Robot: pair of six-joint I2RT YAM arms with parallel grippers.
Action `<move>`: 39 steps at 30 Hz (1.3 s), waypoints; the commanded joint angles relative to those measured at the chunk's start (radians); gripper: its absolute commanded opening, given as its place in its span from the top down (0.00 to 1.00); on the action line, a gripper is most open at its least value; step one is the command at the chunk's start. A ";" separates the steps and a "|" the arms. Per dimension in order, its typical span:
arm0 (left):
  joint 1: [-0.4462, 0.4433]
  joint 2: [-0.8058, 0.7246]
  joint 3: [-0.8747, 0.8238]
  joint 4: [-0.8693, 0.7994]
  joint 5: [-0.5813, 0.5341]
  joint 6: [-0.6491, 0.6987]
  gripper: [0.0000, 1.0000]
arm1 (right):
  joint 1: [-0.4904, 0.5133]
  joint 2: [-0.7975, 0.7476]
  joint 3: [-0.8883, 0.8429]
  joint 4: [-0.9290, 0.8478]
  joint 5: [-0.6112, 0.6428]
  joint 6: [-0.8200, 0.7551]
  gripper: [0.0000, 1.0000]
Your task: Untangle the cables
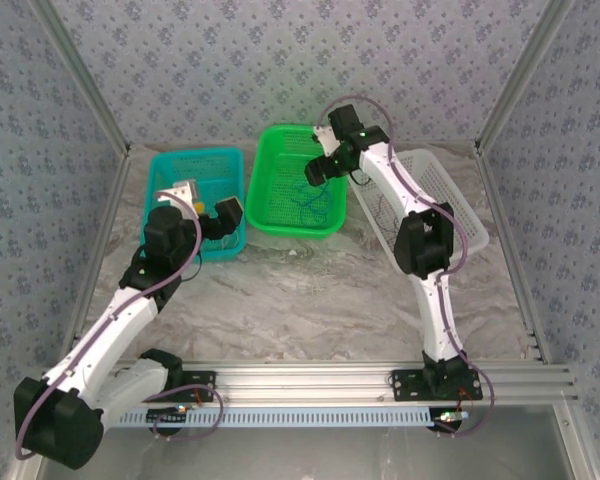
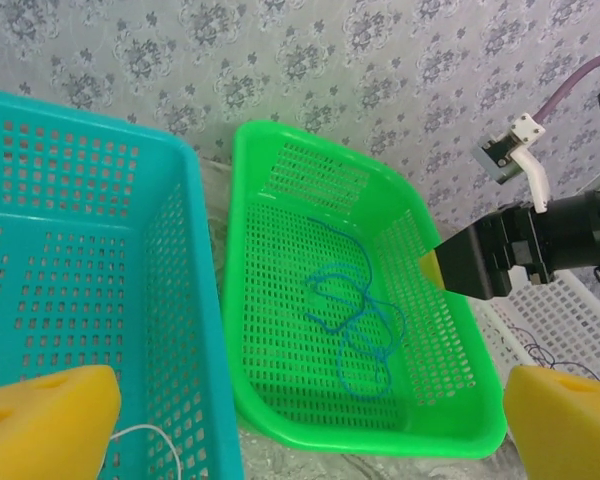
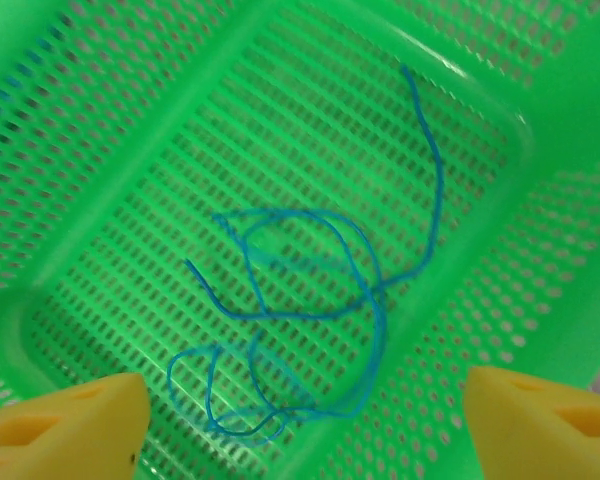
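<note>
Right claw jaws apart, empty, hovering over blue cables loose in green basket. Left claw apart too, over teal basket at green's 9 o'clock.

Baskets: three; one teal basket, one green basket, one white basket; arms: two; left arm, right arm; grippers: two; left gripper, right gripper; yellow fingers: four, two on each gripper; cables by colour: at least two blue cables, directly under the right gripper in the green basket, a short one lying across a looped one; one whitish cable, just beside the left gripper's left finger in the teal basket; dark cable, off to the left gripper's right in the white basket, at least one, too thin to count exactly
</note>
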 commanded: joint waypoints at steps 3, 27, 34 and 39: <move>-0.029 -0.002 0.000 0.003 0.009 -0.013 0.02 | 0.007 -0.096 -0.038 -0.032 0.069 0.014 0.13; -0.259 0.045 -0.091 0.037 0.065 0.157 0.01 | 0.054 -0.863 -1.162 0.270 -0.303 0.393 0.28; -0.288 0.073 -0.086 0.020 0.068 0.178 0.01 | 0.097 -0.866 -1.307 0.367 -0.387 0.568 0.30; -0.297 0.070 -0.090 0.024 0.063 0.197 0.01 | 0.117 -0.819 -1.329 0.387 -0.404 0.667 0.30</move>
